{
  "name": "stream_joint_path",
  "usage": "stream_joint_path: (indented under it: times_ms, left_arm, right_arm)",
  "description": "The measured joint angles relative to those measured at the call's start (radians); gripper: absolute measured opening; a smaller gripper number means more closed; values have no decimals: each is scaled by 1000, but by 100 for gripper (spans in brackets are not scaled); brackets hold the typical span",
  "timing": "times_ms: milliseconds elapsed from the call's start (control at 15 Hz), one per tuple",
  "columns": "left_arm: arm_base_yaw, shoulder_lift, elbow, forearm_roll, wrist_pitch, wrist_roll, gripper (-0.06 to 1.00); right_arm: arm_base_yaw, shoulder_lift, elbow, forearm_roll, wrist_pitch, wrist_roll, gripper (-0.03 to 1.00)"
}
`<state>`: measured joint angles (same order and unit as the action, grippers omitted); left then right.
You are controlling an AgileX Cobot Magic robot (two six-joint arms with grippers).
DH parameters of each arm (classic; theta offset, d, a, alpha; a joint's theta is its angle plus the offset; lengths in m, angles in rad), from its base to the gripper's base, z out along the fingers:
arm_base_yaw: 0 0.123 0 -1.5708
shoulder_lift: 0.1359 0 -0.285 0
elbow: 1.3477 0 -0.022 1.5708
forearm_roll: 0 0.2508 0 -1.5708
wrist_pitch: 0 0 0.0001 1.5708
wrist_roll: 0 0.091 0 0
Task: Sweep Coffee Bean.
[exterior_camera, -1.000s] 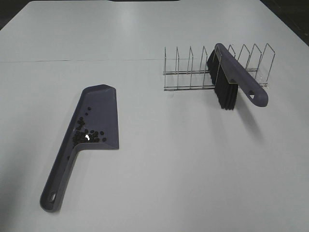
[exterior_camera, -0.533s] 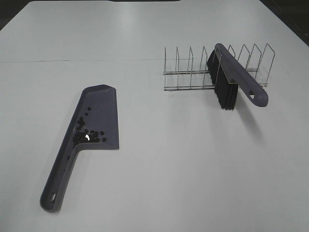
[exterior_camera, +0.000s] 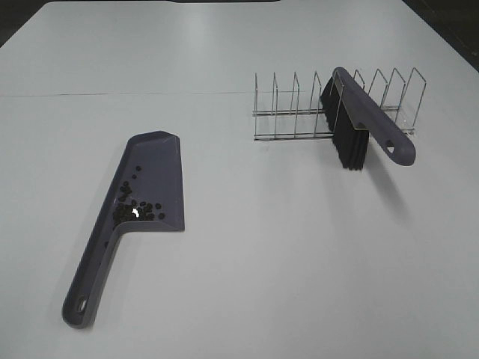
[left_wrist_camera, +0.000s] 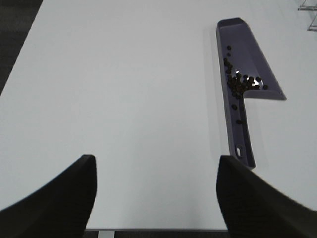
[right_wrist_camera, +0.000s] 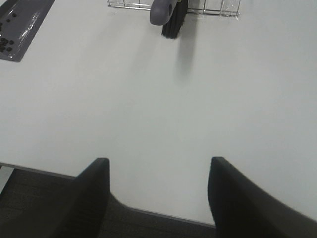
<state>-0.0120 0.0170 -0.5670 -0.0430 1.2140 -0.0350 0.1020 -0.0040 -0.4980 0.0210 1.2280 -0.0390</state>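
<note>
On the white table (exterior_camera: 247, 247) no brand, label or writing could be read on anything. The beans (exterior_camera: 135, 208) lay inside the purple-grey dustpan (exterior_camera: 153, 168), bunched at the pan's closed end where the handle joins, with a few strung out along its raised side wall; in the left wrist view two or three beans (left_wrist_camera: 239, 88) sat in the groove of the handle itself. The dustpan (left_wrist_camera: 247, 54) lay flat on the left part of the table, its handle toward the near edge.

The left pincer (left_wrist_camera: 156, 196) hung over the near table edge with its two dark fingers spread wide and nothing between them; the beans were well apart from it, ahead and off to its right. The right pincer (right_wrist_camera: 157, 191) was likewise spread and empty, over the table's near edge, and the beans (right_wrist_camera: 6, 43) lay far off to its left.

A brush (exterior_camera: 367, 120) with black bristles leaned in a wire rack (exterior_camera: 299, 105) on the right part of the table, well apart from the dustpan.
</note>
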Motion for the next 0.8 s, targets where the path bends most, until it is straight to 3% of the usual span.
stream_joint_path:
  times_ms: [200, 467, 800]
  left_arm:
    - [0, -19, 0, 0, -5, 8, 61]
    - [0, -21, 42, -19, -114, 41, 61]
    - [0, -21, 48, -19, -131, 45, 61]
  right_arm:
    - [0, -1, 0, -21, -12, 0, 54]
    - [0, -1, 41, -47, -109, 0, 54]
    - [0, -1, 41, -50, -110, 0, 54]
